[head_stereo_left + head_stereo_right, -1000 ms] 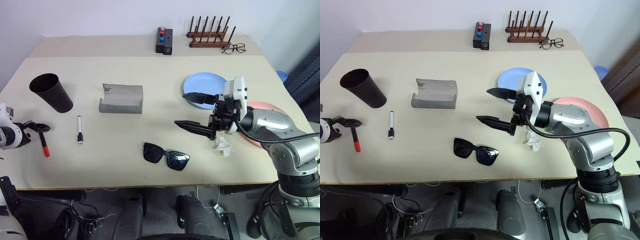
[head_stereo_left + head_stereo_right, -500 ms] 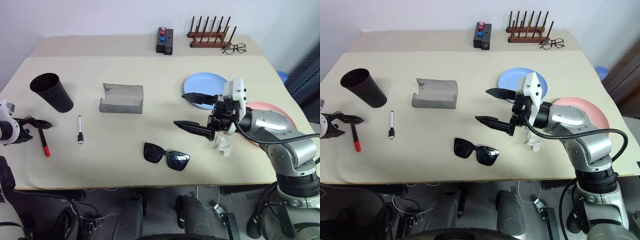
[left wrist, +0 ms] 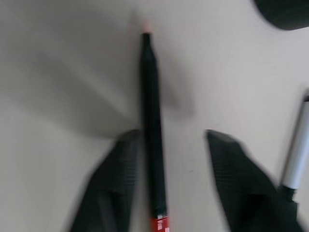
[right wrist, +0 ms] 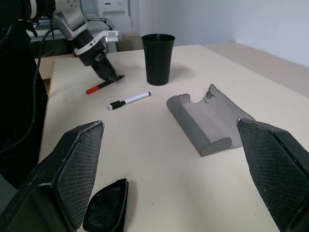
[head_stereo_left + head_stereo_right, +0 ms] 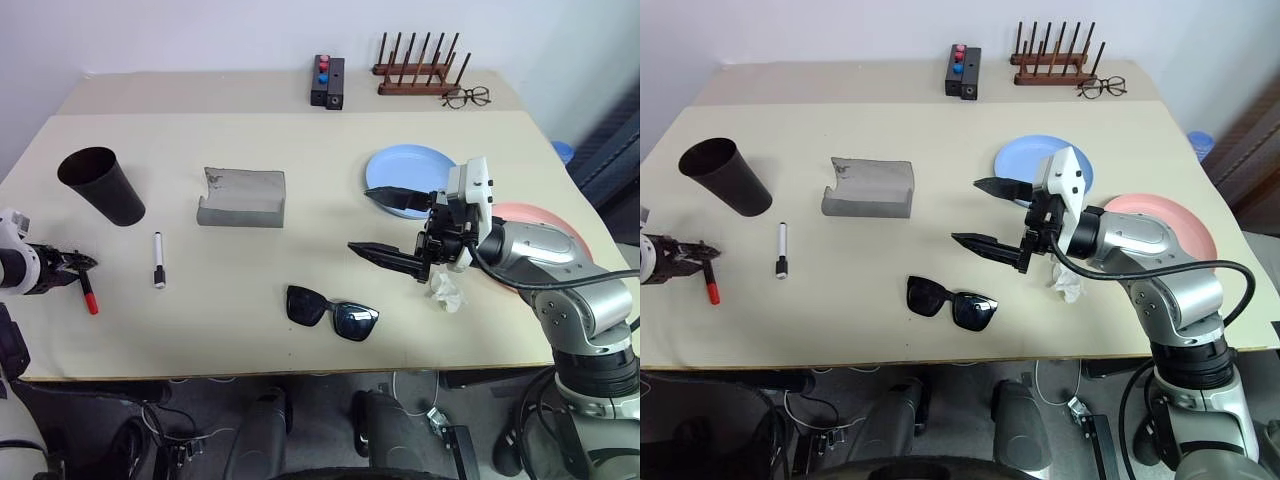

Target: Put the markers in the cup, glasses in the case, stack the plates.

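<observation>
Sunglasses of thick black plastic with dark lenses (image 5: 333, 312) are lying nearest on the beige worktop (image 5: 300, 140). Just beyond, the left gripper (image 5: 75, 263) is straddling the dark end of the slim red marker (image 3: 152, 121), its jaws standing partly apart: one side is touching it, the other is clear. The marker is looking light, stiff and prone to rolling, so mid-body is seeming the safest hold. The right gripper (image 5: 360, 218) is hovering with jaws wide and empty. Farther off, the white marker (image 5: 158, 260), tall black cup (image 5: 100, 185), grey boxy case (image 5: 242, 197), round light blue plate (image 5: 400, 160) and pink plate (image 5: 520, 210) are waiting before a pale wall

Bare table (image 5: 250, 280) lies open between white marker (image 5: 158, 260), case (image 5: 241, 197) and sunglasses (image 5: 332, 312).
</observation>
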Robot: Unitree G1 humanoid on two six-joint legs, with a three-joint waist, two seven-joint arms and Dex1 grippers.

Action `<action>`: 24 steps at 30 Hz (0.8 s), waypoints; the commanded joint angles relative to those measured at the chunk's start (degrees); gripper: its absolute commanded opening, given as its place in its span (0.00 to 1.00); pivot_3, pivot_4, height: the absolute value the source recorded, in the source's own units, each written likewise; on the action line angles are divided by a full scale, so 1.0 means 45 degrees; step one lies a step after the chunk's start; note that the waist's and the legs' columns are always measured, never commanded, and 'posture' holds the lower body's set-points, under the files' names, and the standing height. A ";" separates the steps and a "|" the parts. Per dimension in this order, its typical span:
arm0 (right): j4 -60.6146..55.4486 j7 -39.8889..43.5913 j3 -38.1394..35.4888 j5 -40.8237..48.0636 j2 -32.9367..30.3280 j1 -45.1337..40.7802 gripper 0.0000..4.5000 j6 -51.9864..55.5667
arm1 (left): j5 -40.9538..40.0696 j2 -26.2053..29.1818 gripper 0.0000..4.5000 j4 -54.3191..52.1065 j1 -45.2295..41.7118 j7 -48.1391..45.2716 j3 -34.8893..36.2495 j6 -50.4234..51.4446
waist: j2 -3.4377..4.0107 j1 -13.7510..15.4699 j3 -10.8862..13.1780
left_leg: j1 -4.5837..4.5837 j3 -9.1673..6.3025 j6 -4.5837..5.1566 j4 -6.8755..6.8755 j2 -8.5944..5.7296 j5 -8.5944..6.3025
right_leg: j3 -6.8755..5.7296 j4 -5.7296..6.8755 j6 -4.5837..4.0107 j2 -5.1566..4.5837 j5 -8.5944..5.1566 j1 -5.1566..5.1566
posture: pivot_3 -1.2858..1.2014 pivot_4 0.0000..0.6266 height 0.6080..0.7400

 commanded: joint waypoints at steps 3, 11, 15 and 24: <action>-0.0200 -0.0021 -0.0289 -0.0071 -0.0032 -0.0107 1.00 -0.0288 | 0.0322 0.0346 0.01 0.0015 0.0087 -0.0297 -0.0069 -0.0134 | -0.0003 0.0019 -0.0002 | 0.0000 0.0001 0.0000 0.0005 0.0000 0.0000 | 0.0000 0.0000 0.0001 -0.0001 0.0000 0.0004 | 0.52 0.24 1.00; -0.0180 -0.0055 -0.0295 -0.0154 -0.0014 -0.0121 1.00 -0.0283 | 0.1234 0.0985 0.01 -0.1632 0.0905 -0.3322 -0.2455 -0.0230 | -0.0003 -0.0048 -0.0002 | 0.0000 0.0001 0.0000 0.0005 0.0001 0.0000 | 0.0001 0.0001 -0.0001 0.0000 0.0000 0.0003 | 0.52 0.24 1.00; -0.0146 -0.0079 -0.0291 -0.0117 0.0063 -0.0178 1.00 -0.0267 | 0.1328 0.1984 0.01 -0.4156 0.2094 -0.6080 -0.4179 -0.0760 | -0.0003 -0.0052 -0.0002 | -0.0002 0.0004 0.0000 -0.0003 0.0005 -0.0001 | 0.0006 0.0000 -0.0007 0.0000 -0.0001 -0.0005 | 0.52 0.24 1.00; -0.0056 -0.0023 -0.0198 -0.0186 0.0143 -0.0263 1.00 -0.0278 | 0.1009 0.2674 0.01 -0.7226 0.3981 -0.6930 -0.3844 -0.2117 | -0.0003 0.0019 -0.0002 | -0.0013 -0.0001 0.0000 0.0001 0.0008 -0.0002 | 0.0008 -0.0013 -0.0066 -0.0019 -0.0032 -0.0008 | 0.52 0.24 1.00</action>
